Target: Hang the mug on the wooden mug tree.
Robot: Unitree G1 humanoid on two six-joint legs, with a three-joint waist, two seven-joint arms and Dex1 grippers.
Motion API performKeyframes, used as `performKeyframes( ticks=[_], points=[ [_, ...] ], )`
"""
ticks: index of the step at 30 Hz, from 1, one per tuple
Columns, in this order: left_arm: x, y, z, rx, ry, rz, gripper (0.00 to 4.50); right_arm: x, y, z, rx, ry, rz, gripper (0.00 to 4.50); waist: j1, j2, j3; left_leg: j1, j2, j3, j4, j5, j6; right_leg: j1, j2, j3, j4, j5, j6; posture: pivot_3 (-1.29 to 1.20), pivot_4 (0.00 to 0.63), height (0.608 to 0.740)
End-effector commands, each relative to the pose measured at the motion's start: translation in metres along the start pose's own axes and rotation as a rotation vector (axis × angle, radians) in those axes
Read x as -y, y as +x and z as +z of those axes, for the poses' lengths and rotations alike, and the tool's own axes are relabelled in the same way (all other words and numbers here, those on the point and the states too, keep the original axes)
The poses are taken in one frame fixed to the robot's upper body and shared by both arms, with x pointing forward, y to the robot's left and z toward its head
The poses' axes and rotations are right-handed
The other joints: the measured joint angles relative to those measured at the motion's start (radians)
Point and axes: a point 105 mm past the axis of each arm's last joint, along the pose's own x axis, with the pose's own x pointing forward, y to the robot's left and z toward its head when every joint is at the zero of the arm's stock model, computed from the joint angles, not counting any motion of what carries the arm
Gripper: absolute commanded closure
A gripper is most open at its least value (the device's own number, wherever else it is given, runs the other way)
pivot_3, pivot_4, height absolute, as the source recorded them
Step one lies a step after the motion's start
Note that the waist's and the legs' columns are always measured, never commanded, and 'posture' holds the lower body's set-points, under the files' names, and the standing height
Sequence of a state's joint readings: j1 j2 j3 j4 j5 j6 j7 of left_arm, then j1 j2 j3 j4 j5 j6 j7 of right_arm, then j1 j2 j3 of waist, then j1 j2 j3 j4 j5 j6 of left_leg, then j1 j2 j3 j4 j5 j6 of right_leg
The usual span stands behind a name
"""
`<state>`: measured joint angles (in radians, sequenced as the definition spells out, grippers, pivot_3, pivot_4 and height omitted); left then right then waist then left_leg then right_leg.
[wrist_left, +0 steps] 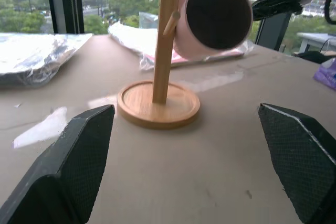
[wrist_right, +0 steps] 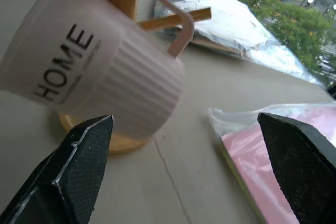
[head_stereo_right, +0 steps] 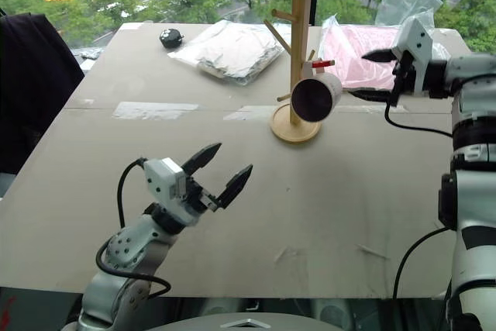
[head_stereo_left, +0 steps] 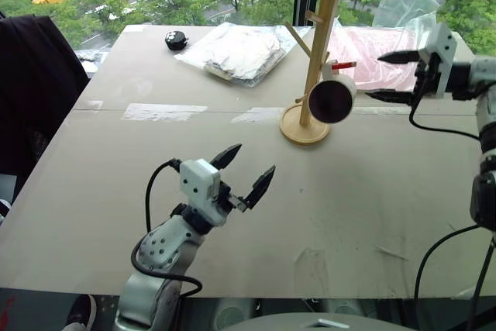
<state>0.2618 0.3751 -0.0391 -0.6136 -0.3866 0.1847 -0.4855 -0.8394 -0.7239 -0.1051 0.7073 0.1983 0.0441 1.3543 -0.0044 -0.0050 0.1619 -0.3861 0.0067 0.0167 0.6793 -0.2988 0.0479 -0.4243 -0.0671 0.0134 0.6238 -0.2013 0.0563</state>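
The white mug (head_stereo_left: pixel 335 97) with a dark maroon inside hangs by its loop handle from the red-tipped peg of the wooden mug tree (head_stereo_left: pixel 316 67), mouth tilted toward me. "HOME" lettering shows on the mug (wrist_right: pixel 84 72) in the right wrist view. My right gripper (head_stereo_left: pixel 394 77) stands open just right of the mug, not touching it. My left gripper (head_stereo_left: pixel 246 170) is open over the near table, empty, well short of the tree's round base (wrist_left: pixel 157 106).
A clear bag with a white cloth (head_stereo_left: pixel 236 50) lies behind the tree, a pink packet in plastic (head_stereo_left: pixel 372 56) at the back right, a small black object (head_stereo_left: pixel 176 39) at the far left. A dark garment (head_stereo_left: pixel 31 91) hangs beside the table's left edge.
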Motion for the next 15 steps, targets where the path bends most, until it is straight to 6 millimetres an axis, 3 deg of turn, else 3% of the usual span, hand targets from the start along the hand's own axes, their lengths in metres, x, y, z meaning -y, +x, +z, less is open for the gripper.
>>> performKeyframes(
  ticks=[1, 4, 6, 11, 15],
  points=[
    [-0.007, -0.013, -0.007, -0.054, 0.017, -0.007, 0.0, -0.034, -0.013, 0.001, 0.173, 0.091, -0.112, 0.04, 0.005, 0.001, 0.0, 0.0, 0.0, -0.001, -0.001, 0.0, 0.0, 0.0, 0.0, -0.001, 0.0, 0.0, 0.0, 0.0, 0.15, 0.74],
    [-0.013, -0.027, -0.02, -0.134, 0.008, 0.021, 0.0, -0.093, -0.02, -0.033, 0.168, 0.19, -0.163, 0.04, 0.005, 0.005, -0.001, 0.001, 0.0, 0.0, -0.002, 0.0, 0.0, -0.001, 0.001, 0.0, 0.001, 0.0, 0.0, 0.0, 0.15, 0.74],
    [-0.009, -0.033, -0.024, -0.16, -0.018, 0.017, 0.0, -0.121, -0.025, -0.049, 0.134, 0.233, -0.212, 0.04, 0.0, 0.005, -0.001, 0.002, 0.0, 0.001, -0.003, 0.0, 0.0, 0.0, 0.001, 0.001, 0.002, -0.002, -0.003, 0.0, 0.15, 0.74],
    [0.0, -0.04, -0.028, -0.2, -0.024, -0.004, 0.0, -0.154, -0.032, -0.075, 0.09, 0.297, -0.3, 0.04, -0.011, -0.001, -0.002, 0.008, 0.001, 0.005, 0.004, 0.0, 0.001, 0.005, 0.006, 0.001, 0.002, -0.003, -0.003, 0.0, 0.15, 0.74],
    [-0.002, -0.045, -0.038, -0.243, -0.031, 0.007, 0.0, -0.165, -0.032, -0.083, 0.081, 0.319, -0.32, 0.04, -0.009, -0.001, -0.002, 0.008, 0.001, 0.005, 0.006, 0.0, 0.001, 0.005, 0.011, 0.002, 0.002, -0.005, 0.001, 0.0, 0.15, 0.74]
  ],
)
